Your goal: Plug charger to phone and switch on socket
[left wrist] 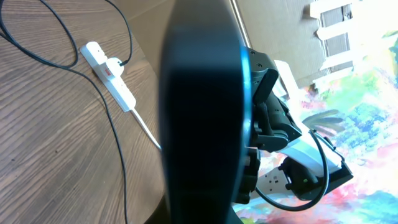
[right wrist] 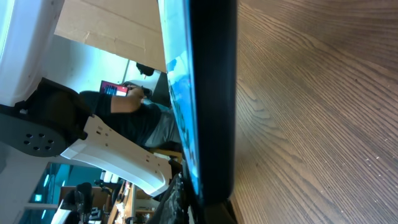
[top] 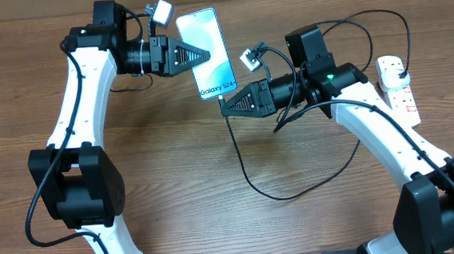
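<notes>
The phone (top: pixel 214 64) is held up off the table, its lit screen facing up with "Galaxy S24" near its lower edge. My left gripper (top: pixel 204 55) is shut on the phone's left edge. My right gripper (top: pixel 225 103) is at the phone's bottom edge, shut on the charger's connector tip. The charger cable (top: pixel 242 170) drops from there, loops over the table and runs to a white plug (top: pixel 400 69) in the socket strip (top: pixel 405 98) at the far right. The phone shows as a dark band down the middle of the left wrist view. The right wrist view shows it edge-on (right wrist: pixel 211 93).
The wooden table (top: pixel 176 195) lies under both arms. The white strip (left wrist: pixel 112 78), its white cord and the black cable (left wrist: pixel 115 137) also show in the left wrist view. The strip sits near the table's right edge beside my right arm.
</notes>
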`<move>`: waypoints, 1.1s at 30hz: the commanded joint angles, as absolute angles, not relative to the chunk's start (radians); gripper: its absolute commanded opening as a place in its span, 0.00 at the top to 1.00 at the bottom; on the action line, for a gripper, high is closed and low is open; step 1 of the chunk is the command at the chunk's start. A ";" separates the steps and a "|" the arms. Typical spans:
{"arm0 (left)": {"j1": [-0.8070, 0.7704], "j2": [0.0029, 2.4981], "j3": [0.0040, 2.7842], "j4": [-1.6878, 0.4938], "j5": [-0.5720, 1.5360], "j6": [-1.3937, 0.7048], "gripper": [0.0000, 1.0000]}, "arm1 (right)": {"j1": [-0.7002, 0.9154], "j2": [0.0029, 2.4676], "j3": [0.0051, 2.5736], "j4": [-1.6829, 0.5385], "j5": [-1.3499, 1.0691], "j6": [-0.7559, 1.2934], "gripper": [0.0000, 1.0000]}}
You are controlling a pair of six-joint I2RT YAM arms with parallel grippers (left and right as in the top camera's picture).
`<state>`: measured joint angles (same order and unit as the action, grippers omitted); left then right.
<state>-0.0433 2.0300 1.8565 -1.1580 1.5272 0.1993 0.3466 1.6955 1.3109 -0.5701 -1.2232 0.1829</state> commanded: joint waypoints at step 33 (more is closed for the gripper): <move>-0.055 2.017 1.869 -1.150 1.583 0.187 0.96 | 0.339 1.701 1.330 -0.539 -1.234 0.214 0.96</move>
